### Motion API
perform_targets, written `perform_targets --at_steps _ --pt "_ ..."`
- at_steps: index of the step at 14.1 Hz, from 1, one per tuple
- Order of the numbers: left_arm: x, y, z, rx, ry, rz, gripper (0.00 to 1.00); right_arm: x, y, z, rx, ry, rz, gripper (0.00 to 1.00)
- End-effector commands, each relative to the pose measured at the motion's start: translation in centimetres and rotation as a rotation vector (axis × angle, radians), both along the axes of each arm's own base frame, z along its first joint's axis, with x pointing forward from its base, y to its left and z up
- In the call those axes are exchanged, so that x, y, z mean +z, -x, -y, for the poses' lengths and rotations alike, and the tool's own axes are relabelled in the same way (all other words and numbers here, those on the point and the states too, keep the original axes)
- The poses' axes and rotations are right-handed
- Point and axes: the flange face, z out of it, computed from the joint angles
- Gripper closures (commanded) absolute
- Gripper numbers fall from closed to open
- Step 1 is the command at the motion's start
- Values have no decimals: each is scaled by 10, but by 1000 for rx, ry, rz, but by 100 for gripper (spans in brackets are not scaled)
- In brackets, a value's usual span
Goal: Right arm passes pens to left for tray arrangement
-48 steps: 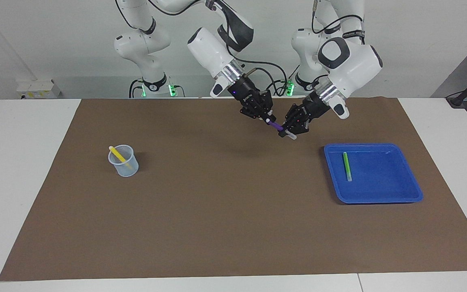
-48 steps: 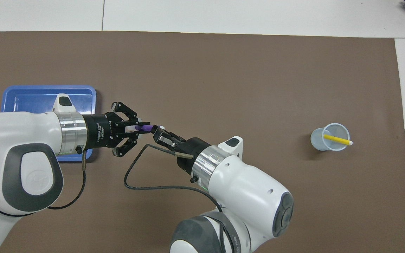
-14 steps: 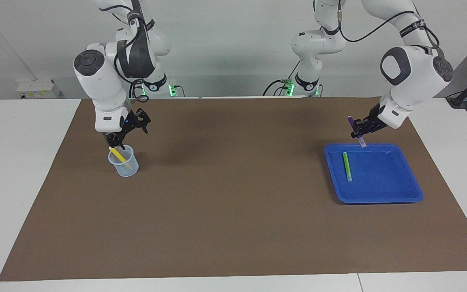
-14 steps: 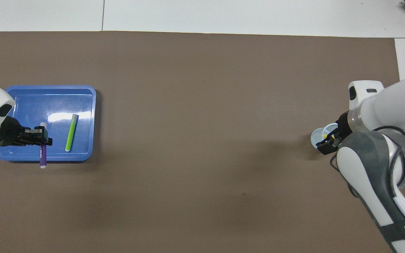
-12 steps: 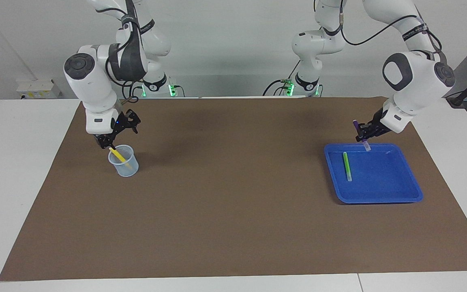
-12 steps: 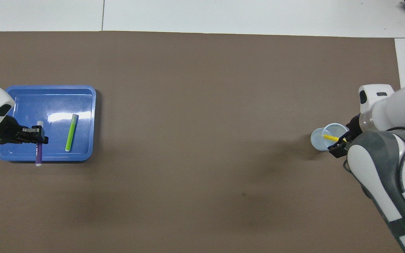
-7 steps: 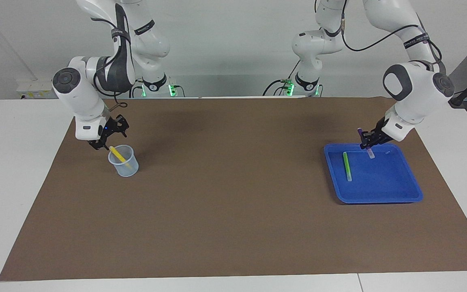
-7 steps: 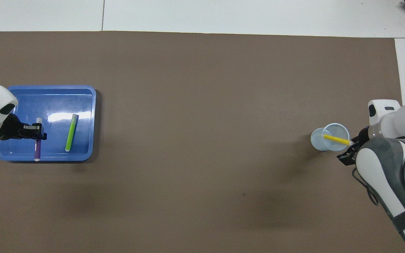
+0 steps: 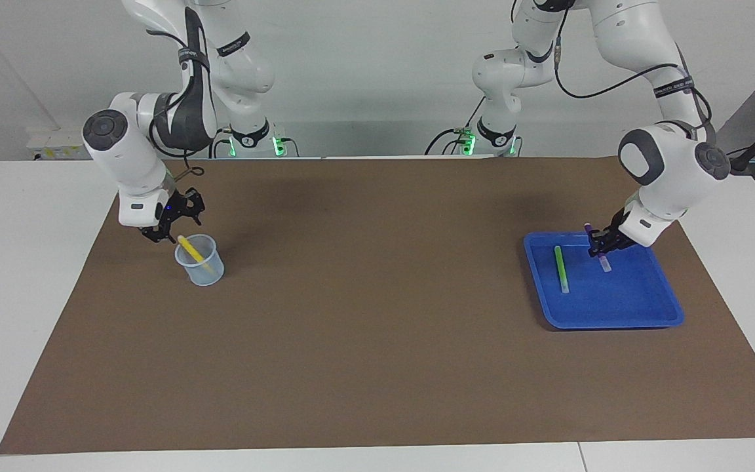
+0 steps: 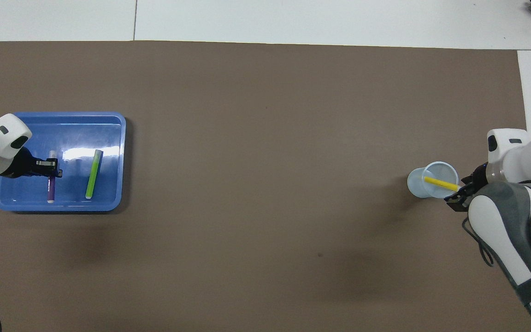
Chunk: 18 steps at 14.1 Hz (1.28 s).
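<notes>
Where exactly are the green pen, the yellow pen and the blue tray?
green pen [image 9: 560, 269], facing view, middle of its barrel, lying in the tray.
yellow pen [image 10: 440, 183], overhead view, mid-barrel, leaning across the clear cup's mouth.
blue tray [image 9: 613, 321], facing view, the rim edge farthest from the robots.

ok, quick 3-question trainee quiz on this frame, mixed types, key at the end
1. True or false: the green pen lies in the blue tray.
2. Which pen is the left gripper shut on over the tray? A) yellow B) purple C) green
3. Fill in: the yellow pen stands tilted in the ____, with the right gripper at its upper end.

Key: 1 true. 2 B, the purple pen. 3 translucent cup.
</notes>
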Motion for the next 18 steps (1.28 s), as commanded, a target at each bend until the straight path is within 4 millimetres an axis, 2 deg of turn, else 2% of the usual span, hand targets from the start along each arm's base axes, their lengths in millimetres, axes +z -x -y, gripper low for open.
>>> perform_targets --at_steps 1,2,6,8,9,11,13,15,17,18 --pt "-16 -13 -7 -16 -22 25 100 -4 4 7 21 19 14 37" --pt "-20 -14 -8 -15 -25 33 100 -4 4 7 20 19 14 39" --pt "-34 -16 -17 -30 -35 62 100 -7 6 8 17 18 8 60" --pt "-33 -16 -19 -29 -36 68 100 -10 8 12 9 18 3 64" --pt "-32 -17 -19 -29 -39 77 96 -14 11 16 1 17 3 65" --pt "-32 -18 -19 -30 -41 84 77 -14 10 18 -1 18 8 75" --pt "-32 -19 -19 -30 -42 87 57 -14 10 18 -1 18 9 89" --pt "-31 -20 -18 -33 -42 90 50 -14 9 18 -4 18 11 100" --pt "-33 -20 -19 -31 -44 95 50 -13 9 17 -9 17 10 98" --pt "-34 -20 -19 -30 -42 94 50 -13 10 17 -11 17 7 87"
